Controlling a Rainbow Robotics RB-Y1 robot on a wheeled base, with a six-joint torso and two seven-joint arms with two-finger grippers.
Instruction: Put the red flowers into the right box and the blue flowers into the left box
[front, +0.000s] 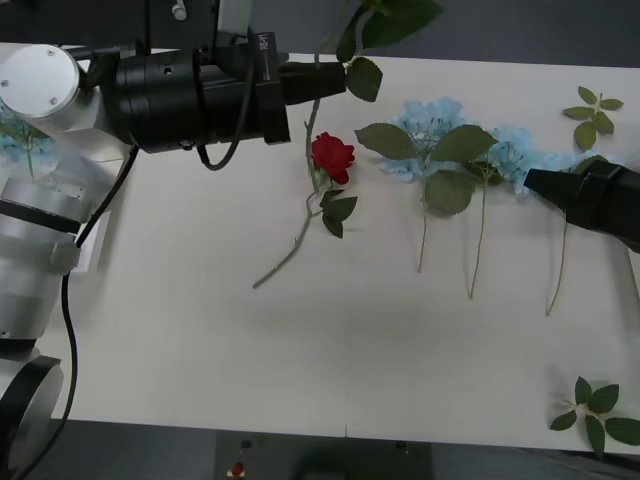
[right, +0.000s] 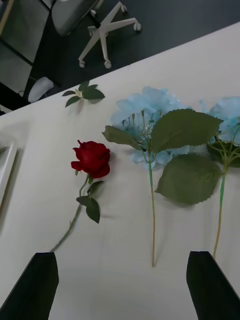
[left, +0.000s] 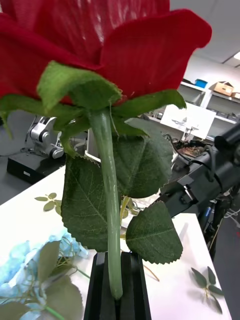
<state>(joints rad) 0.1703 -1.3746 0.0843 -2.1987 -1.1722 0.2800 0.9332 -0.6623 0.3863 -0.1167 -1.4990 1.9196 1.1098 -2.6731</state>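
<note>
Gripping a red rose (left: 100, 60) by its stem, left gripper (left: 115, 285) clenched, raised above the far edge of the table (front: 300, 370). Lying flat mid-table, a second red rose (front: 332, 155); just right of it, blue flowers (front: 430, 135) in a row. Hovering near those blue clusters, right gripper (right: 120, 285) spread wide, grasping nothing. Resting at table corners, loose leaf sprigs (front: 600, 410).

A white table (front: 330, 370) takes up most of the front view here. Loose green leaf sprigs lie on it: one (front: 594, 110) at the table's far right corner, another (front: 596, 410) at its near right corner. Past the table's far edge stands a white swivel chair base (right: 107, 31) on dark flooring.
</note>
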